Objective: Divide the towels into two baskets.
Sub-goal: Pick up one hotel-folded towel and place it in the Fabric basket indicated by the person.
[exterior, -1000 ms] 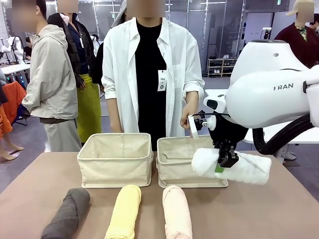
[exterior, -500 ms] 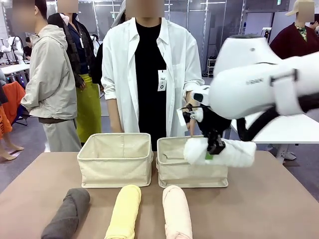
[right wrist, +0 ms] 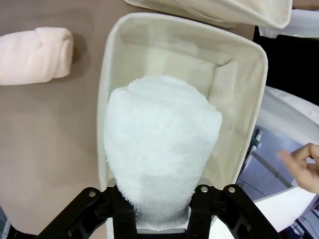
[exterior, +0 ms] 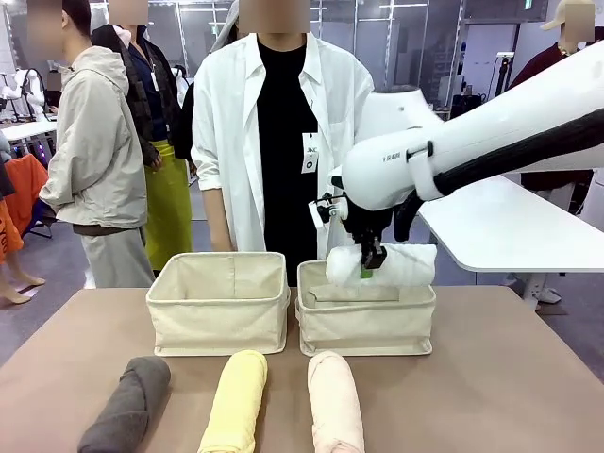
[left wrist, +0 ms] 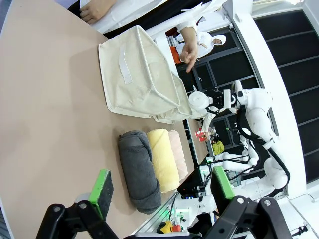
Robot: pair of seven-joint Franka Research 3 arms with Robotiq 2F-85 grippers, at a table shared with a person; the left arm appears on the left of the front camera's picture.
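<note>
While right hand (exterior: 369, 261) clamps white towel (exterior: 404, 265) above the tan table (exterior: 500, 377), left hand (left wrist: 162, 186) gapes.

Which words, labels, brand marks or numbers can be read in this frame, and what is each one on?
"FRAN": small dark letters on the right arm, on its white shell, barely legible.
Badge on the person's white shirt: print too small to read.
Baskets and towels: no print visible.
</note>
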